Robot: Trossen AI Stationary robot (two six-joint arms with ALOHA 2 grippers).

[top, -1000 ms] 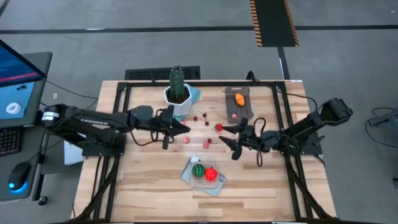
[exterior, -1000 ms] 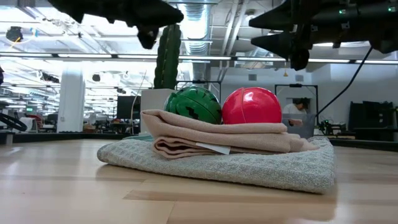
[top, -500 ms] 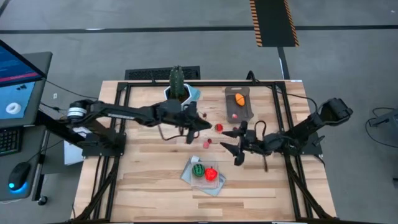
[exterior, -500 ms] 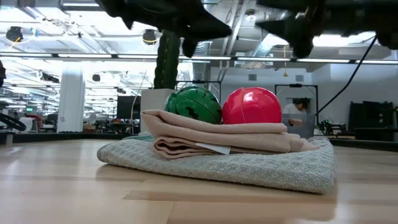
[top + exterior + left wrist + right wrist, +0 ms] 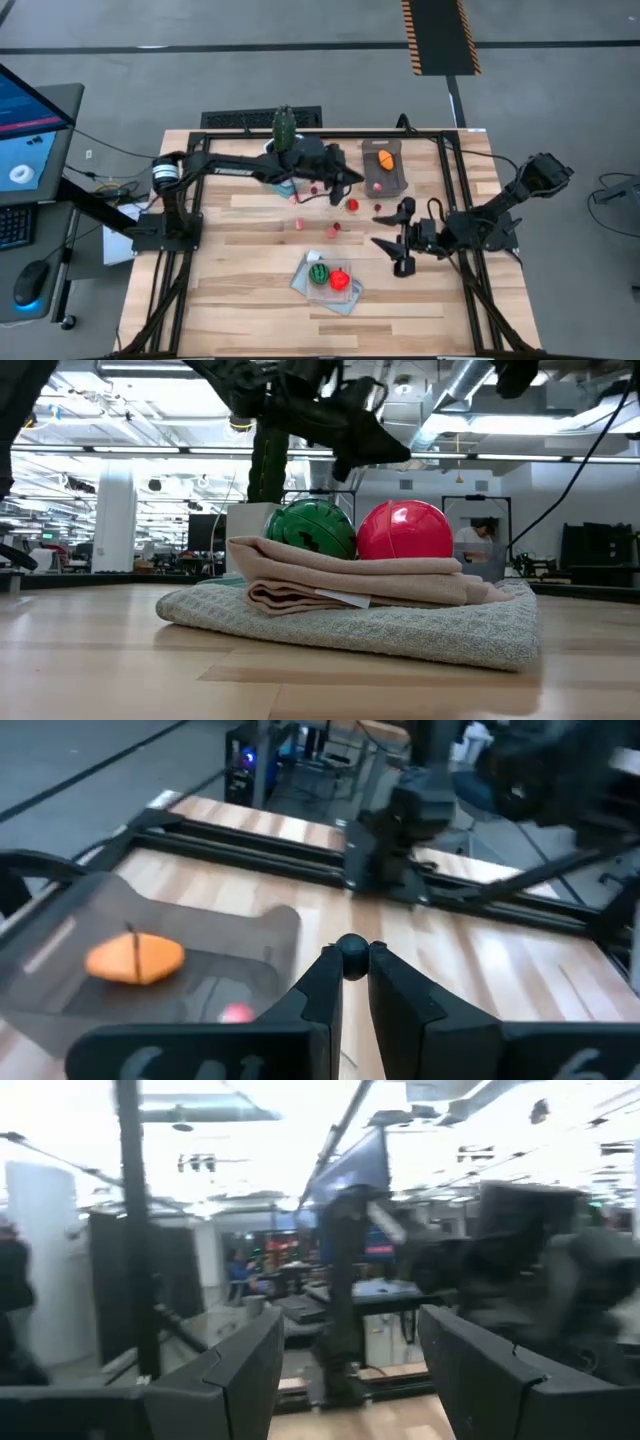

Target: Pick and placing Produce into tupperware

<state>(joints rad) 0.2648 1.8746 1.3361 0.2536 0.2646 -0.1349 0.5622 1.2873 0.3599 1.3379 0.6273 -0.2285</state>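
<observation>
Tupperware (image 5: pixel 386 166): translucent grey-brown, holds orange piece (image 5: pixel 385 158), pink berry (image 5: pixel 376 185).

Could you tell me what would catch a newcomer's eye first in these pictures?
Probably the left gripper, stretched across the table's far side, pinching a small dark berry just short of the tupperware holding an orange piece. Next, the green ball and red ball on the folded cloth near the front, with the right gripper open beside them.

light: bright, even, overhead strips | glare: ceiling washed out, low view | blur: right wrist view smeared
</observation>
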